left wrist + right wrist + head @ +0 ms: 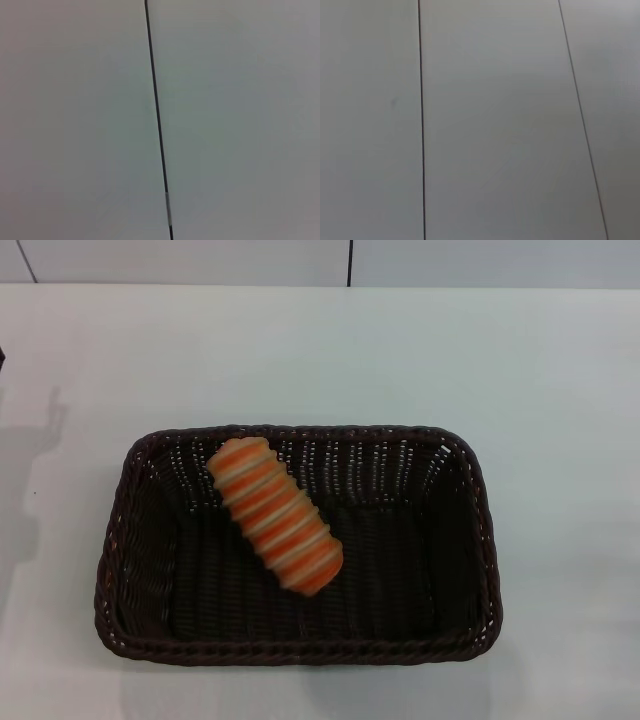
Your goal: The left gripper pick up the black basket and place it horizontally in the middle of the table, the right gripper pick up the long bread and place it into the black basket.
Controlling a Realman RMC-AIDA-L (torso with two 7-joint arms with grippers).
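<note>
Basket: black basket (300,648) sits lengthwise across mid table (560,390).
Bread: long bread (275,516) lies diagonally inside basket, left of centre.
Grippers: neither in any view; grip state can't tell.

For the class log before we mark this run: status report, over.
Both grippers out of view. Black basket lengthwise across mid-table. Long bread lies diagonally inside the basket, left of centre. Nothing in the way.

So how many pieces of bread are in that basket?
1. The bread lies slantwise inside the basket, toward its left and far side, on the white table. Nothing seems hidden beneath it.
</note>
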